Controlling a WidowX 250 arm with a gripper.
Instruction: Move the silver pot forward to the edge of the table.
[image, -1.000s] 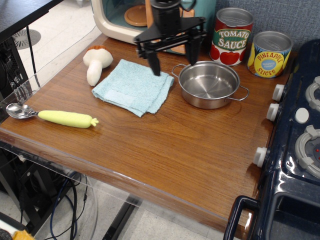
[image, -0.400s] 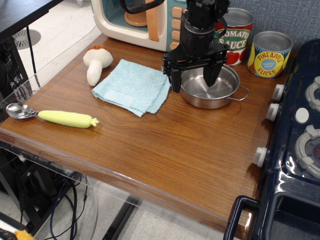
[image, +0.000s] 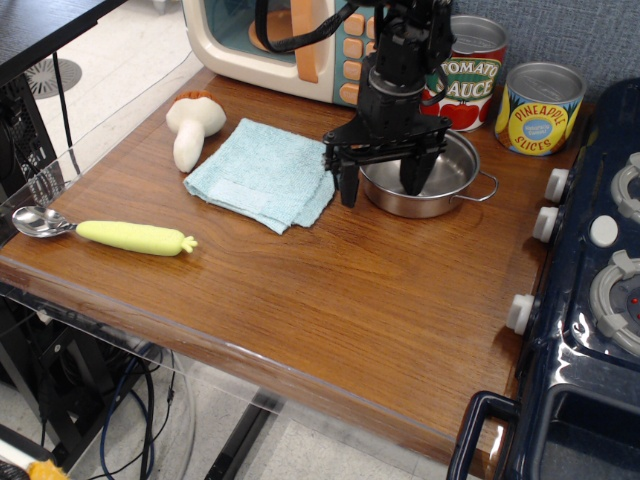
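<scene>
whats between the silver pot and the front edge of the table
Nothing: in the camera view, the stretch from the silver pot to the front edge of the table is bare wood. The gripper straddles the pot's near-left rim.

The gripper (image: 382, 180) hides the silver pot's (image: 440, 180) left rim and handle.

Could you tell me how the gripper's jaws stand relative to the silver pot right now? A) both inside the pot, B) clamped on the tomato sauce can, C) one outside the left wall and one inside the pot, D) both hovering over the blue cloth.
C: the gripper is open and straddles the near-left wall of the silver pot, one of the jaws outside it and one inside.
</scene>
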